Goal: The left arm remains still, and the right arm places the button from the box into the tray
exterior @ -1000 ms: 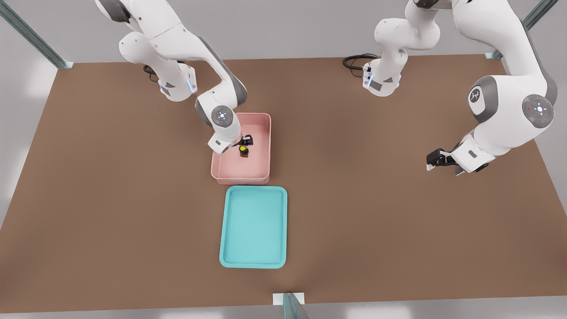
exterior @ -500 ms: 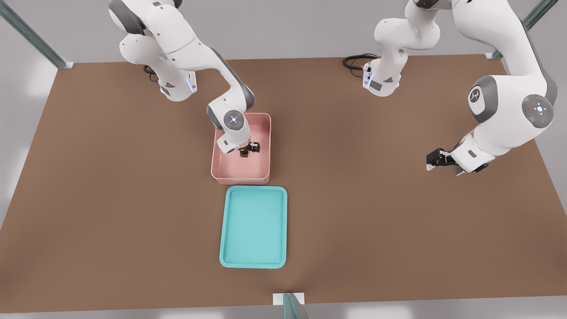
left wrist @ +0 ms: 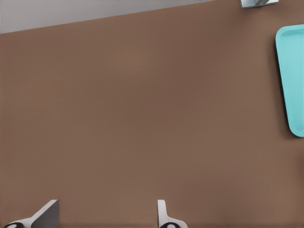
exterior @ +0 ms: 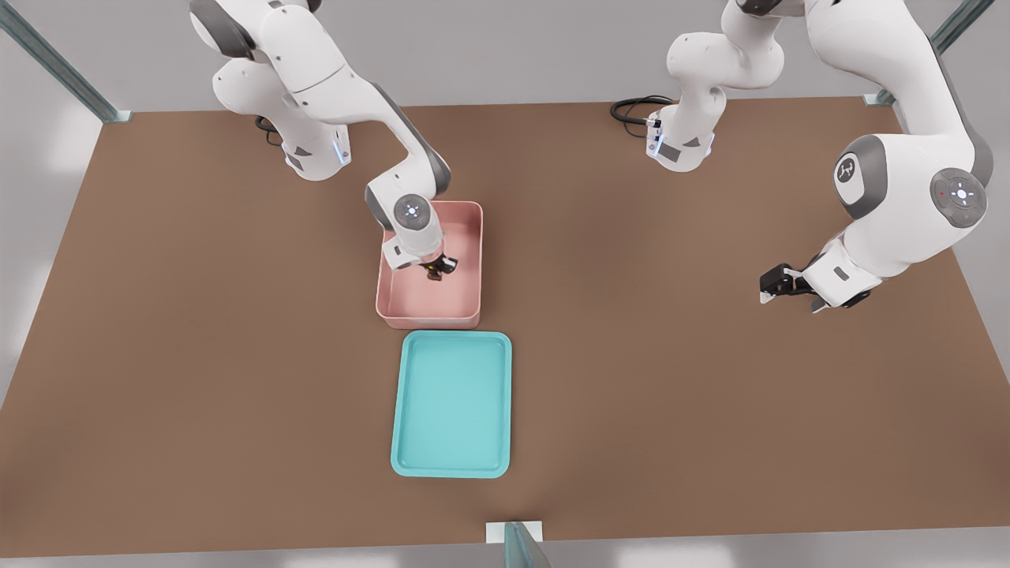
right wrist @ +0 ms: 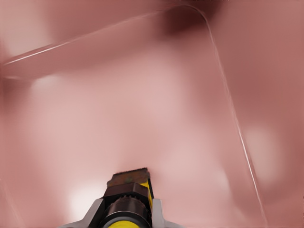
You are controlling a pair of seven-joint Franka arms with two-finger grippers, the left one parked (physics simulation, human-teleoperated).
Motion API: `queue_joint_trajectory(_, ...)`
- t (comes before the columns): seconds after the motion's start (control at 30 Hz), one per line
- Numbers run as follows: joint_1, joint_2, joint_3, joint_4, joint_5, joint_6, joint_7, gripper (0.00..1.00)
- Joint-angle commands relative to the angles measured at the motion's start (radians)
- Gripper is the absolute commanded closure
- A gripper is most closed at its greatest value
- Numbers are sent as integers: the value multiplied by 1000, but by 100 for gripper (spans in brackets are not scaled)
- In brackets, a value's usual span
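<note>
In the front view the end effector (exterior: 436,267) reaches inside the pink box (exterior: 470,304) near the counter's (exterior: 710,379) middle, largely hiding the button (exterior: 433,274), the turquoise tray (exterior: 453,468) bare; in the right wrist view its fingers (right wrist: 93,213) pinch the button (right wrist: 127,199), partly cut off.

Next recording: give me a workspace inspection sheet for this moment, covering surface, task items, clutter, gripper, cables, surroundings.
Surface: brown table.
Task items: pink box beside the turquoise tray, which holds nothing; button between the fingers, inside the box.
Clutter: nothing seen.
Gripper: working gripper down inside the box, shut on the button; fingers flank its black body.
Cables: black cable coiled at an arm base at the far edge.
Surroundings: grey walls, metal frame posts at the corners.
</note>
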Motion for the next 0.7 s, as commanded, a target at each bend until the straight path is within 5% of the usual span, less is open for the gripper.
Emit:
queue_joint_trajectory(0.0,-1,-30,-2,1,-5,-34,120,59)
queue_joint_trajectory(0.17,-4,-136,-38,96,-5,-192,129,60)
queue_joint_trajectory(0.3,-41,-81,-57,327,-14,-324,126,59)
queue_joint_trajectory(0.67,-159,480,-65,1148,-15,-568,126,59)
